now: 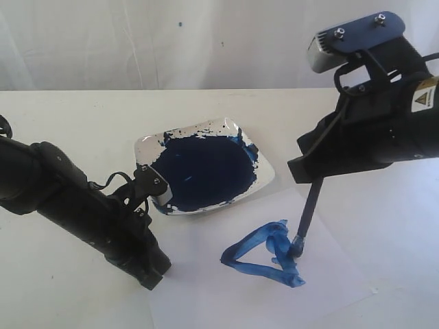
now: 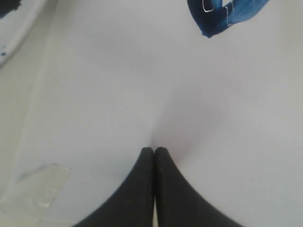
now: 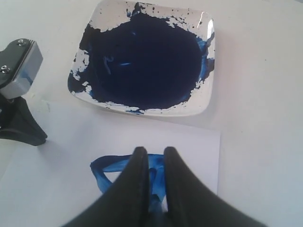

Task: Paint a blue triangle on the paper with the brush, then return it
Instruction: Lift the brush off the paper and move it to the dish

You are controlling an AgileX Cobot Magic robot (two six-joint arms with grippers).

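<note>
Brush [image 1: 309,209] clamped in R gripper [image 3: 154,153], tip on blue triangle [image 1: 264,273] at its 3 o'clock side. Triangle on paper [image 1: 206,301], 5 o'clock of dish [image 1: 145,149]. L gripper [image 2: 154,150] jaws together, empty, over paper.

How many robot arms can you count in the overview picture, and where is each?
2. The left arm lies low beside the dish, fingers shut and empty. The right arm holds the brush, tip on the blue triangle. None looks hidden.

There was one dish [image 1: 145,147], one paint pool [image 1: 202,168], one paper [image 1: 212,295], one brush [image 1: 310,205], one triangle [image 1: 260,271] and two tape pieces [image 2: 38,187]. Two grippers were counted: the left gripper [image 2: 154,150] and the right gripper [image 3: 151,152].
</note>
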